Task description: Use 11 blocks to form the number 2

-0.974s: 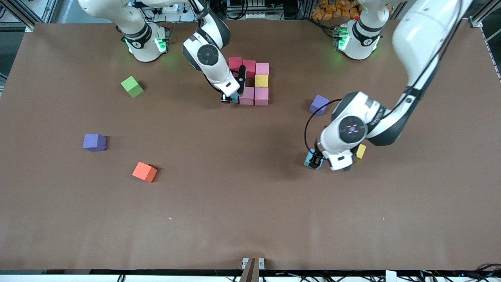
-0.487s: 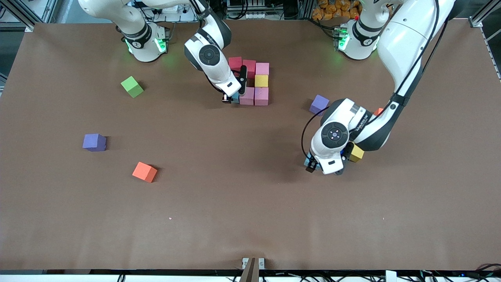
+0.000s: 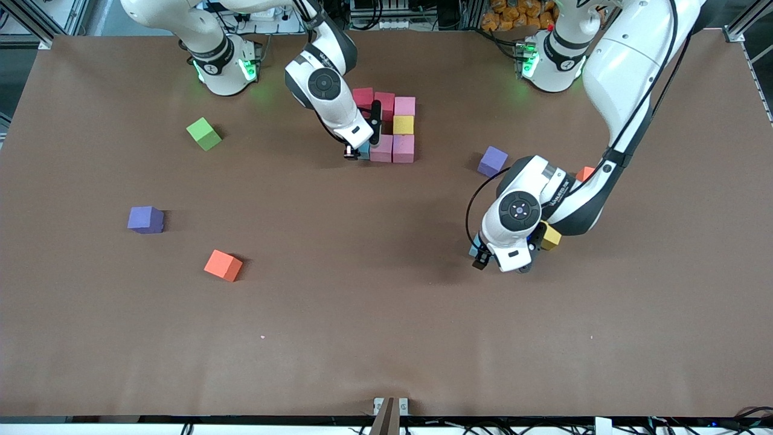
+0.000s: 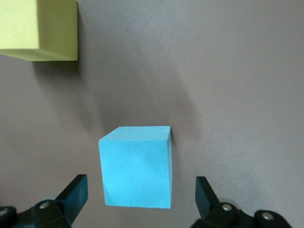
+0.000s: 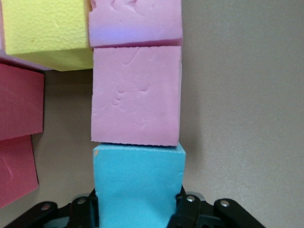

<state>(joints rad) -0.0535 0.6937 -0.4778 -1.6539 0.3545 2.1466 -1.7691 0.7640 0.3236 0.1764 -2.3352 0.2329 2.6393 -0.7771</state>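
My left hand is low over the counter toward the left arm's end, about midway between the base edge and the camera edge, fingers spread wide with a loose light blue block sitting square between them, not touching either finger. That is the relation the next move turns on, I think: cube centred in the gap, flat faces lined up with the fingers, so it looks like drop a little and close. A cube has no long axis, so any face pair works. A yellow block sits just beside it, apart, corner showing in the left wrist view; I judge clearance is fine. My right hand is down at the number 2, near the base edge at mid counter, fingers clamped on a second light blue block whose face is pressed flush to a pink block. So far the figure shows two red blocks, pink, a yellow one, then two pinks in a row with the blue joining. Loose ones: purple block near the left arm, an orange block mostly hidden by that arm, and another purple, another orange and a lime-green cube toward the right arm's end. All are matte foam, sharp-edged, slightly dimpled, equal in size; I expect them to squash a bit under grip.
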